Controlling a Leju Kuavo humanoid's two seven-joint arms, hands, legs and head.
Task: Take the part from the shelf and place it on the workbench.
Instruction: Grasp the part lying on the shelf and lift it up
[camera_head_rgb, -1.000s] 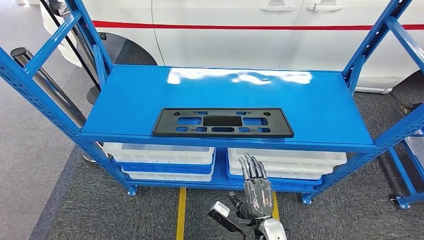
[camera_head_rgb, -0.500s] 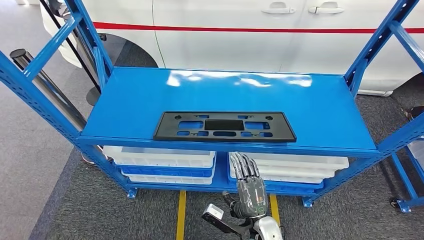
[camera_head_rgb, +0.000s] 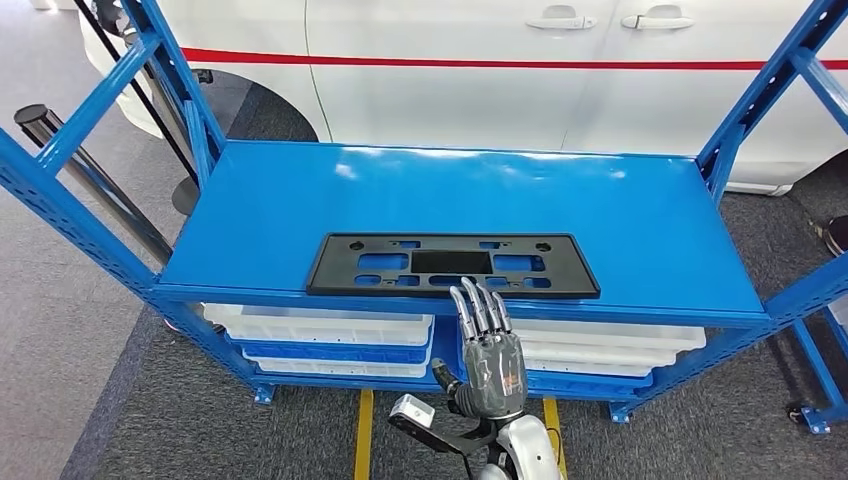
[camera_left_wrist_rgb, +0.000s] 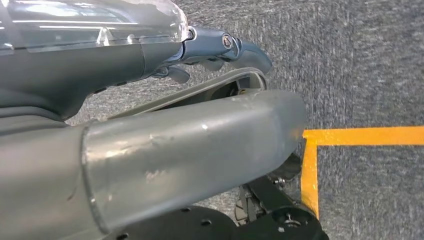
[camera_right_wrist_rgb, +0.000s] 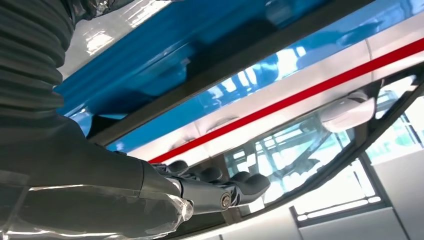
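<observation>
Nothing done yet: my right hand (camera_head_rgb: 492, 362) has its fingers (camera_head_rgb: 478, 308) straight, apart and empty just short of the part (camera_head_rgb: 452, 265), flat on the shelf (camera_head_rgb: 640, 225).

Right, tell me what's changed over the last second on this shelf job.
The right hand has risen toward the shelf, fingers apart and holding nothing; its fingertips now reach the front edge, just short of the black part. The camera has also shifted a little. The part lies flat on the shelf as before, untouched.
</observation>
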